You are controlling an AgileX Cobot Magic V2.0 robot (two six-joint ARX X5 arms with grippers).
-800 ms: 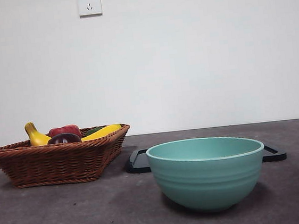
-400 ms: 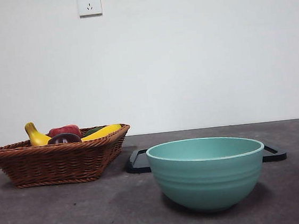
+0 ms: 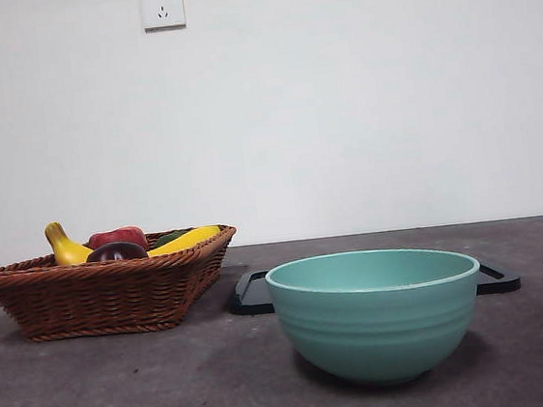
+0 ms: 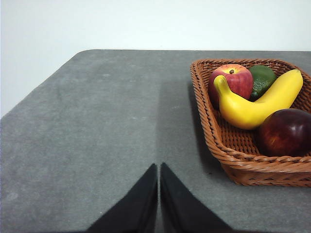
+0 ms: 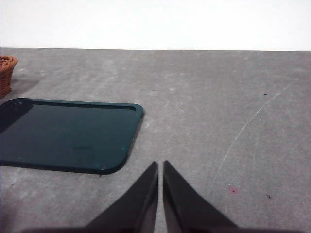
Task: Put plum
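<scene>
The plum (image 4: pixel 285 131) (image 3: pixel 116 251), dark maroon and glossy, lies in the near corner of the brown wicker basket (image 4: pixel 214 136) (image 3: pixel 97 295), beside a yellow banana (image 4: pixel 252 107) (image 3: pixel 186 239). My left gripper (image 4: pixel 159 167) is shut over bare table, well apart from the basket, holding nothing. My right gripper (image 5: pixel 160 165) is shut and empty, above the grey table beside a dark tray (image 5: pixel 63 133). Neither arm shows in the front view.
The basket also holds a red apple (image 4: pixel 232 80) (image 3: pixel 120 236) and a green fruit (image 4: pixel 263 77). A teal bowl (image 3: pixel 375 314) stands at the front, with the dark tray (image 3: pixel 252 293) behind it. A wall socket (image 3: pixel 161 5) sits high on the wall.
</scene>
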